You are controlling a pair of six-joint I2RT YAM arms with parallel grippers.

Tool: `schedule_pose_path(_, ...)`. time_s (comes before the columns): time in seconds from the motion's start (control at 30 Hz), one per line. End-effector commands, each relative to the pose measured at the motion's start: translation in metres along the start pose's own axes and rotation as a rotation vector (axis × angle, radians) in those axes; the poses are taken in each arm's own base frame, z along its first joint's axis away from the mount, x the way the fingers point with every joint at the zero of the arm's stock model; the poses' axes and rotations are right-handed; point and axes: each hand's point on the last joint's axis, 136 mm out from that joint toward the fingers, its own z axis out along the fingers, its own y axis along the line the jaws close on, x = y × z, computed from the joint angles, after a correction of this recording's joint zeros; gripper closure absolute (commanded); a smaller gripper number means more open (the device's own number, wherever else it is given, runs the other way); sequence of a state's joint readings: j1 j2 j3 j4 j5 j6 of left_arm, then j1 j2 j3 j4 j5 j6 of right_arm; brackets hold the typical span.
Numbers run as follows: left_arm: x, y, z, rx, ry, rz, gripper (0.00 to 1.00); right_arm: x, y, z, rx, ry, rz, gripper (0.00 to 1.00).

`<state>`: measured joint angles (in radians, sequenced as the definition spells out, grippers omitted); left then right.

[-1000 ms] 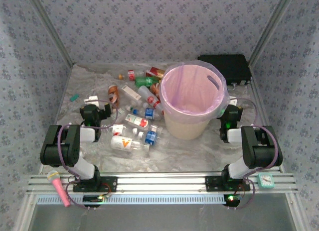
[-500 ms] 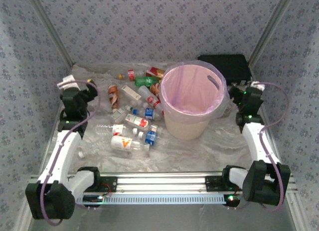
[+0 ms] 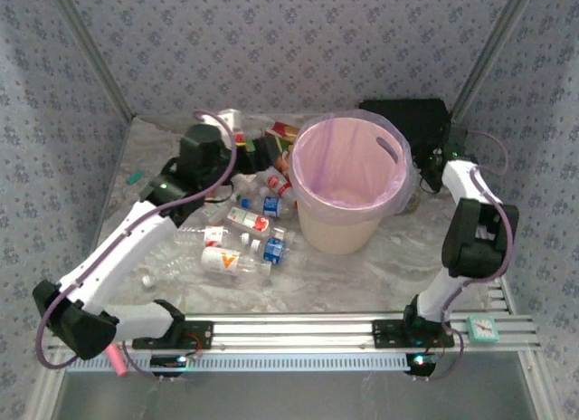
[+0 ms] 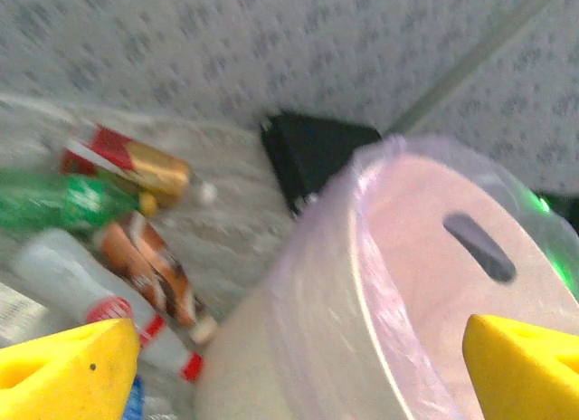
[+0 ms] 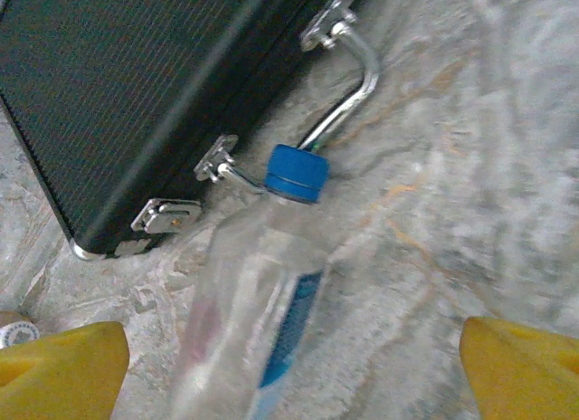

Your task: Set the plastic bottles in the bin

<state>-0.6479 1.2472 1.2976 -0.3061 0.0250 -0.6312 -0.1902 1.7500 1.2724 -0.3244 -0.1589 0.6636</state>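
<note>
Blue-capped bottle, base out of frame

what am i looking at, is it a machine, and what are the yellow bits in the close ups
It is a robot: two white and black arms bolted at the near edge of a table. The wide picture is from a camera above and behind them; each close-up is from a camera on a wrist, and the yellow bits are that gripper's fingers. On the table stand a cream bin with a pink liner and a black case; small plastic bottles lie left of the bin. The left gripper is open and empty, facing the bin. The right gripper is open over a clear blue-capped bottle lying by the case, not gripping it.
</note>
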Motion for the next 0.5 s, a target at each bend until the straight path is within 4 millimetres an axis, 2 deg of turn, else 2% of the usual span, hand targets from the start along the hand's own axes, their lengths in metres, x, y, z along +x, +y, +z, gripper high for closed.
schedule_pose_path(0.0, 0.005, -0.018, 0.006, 0.022, 0.028, -0.031, 0.08, 0.015, 0.021, 0.015, -0.007, 0.081, 0.015, 0.03)
schedule_pose_path(0.2, 0.036, -0.023, 0.031, 0.01, 0.074, -0.042, 0.08, 0.034, 0.037, 0.05, 0.035, 0.125, 0.002, 0.03)
schedule_pose_path(0.47, 0.045, -0.021, 0.05, -0.009, 0.102, -0.04, 0.08, 0.053, 0.024, 0.074, 0.137, 0.149, -0.006, 0.02)
